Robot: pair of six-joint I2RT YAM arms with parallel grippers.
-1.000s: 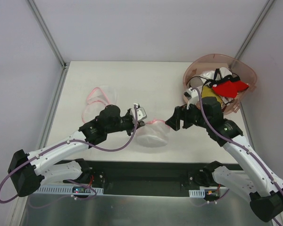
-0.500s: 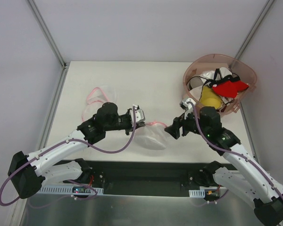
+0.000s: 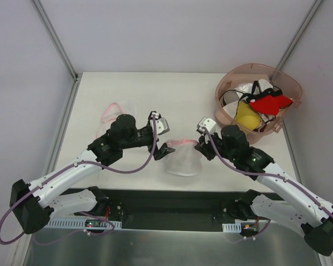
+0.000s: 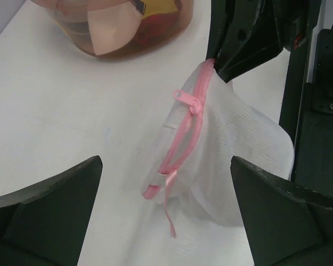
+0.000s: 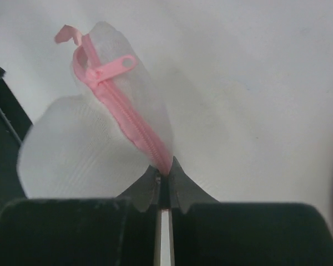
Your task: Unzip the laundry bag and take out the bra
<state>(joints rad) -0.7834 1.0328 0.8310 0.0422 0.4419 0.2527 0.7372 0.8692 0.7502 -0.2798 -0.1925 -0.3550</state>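
The laundry bag (image 3: 183,159), a small white mesh pouch with a pink zipper rim, hangs over the table's front middle. My right gripper (image 3: 197,145) is shut on the right end of that pink zipper (image 5: 125,113), pinching it at the jaws' tip (image 5: 165,169). The zipper pull (image 5: 114,66) sits near the rim's middle, and the zip looks partly open. My left gripper (image 3: 167,137) stands wide open just left of the bag, and its fingers (image 4: 55,205) flank the bag's near end (image 4: 222,149) without touching it. The bra is hidden.
A pinkish-brown translucent basket (image 3: 277,75) at the back right holds red, yellow and white garments. Another pink-rimmed translucent pouch (image 3: 115,113) lies behind the left arm. The table's front edge runs just below the bag.
My left gripper has let go of the bag's zipper end, opened wide and risen a little. My right gripper has moved in and shut on the zipper's right end.
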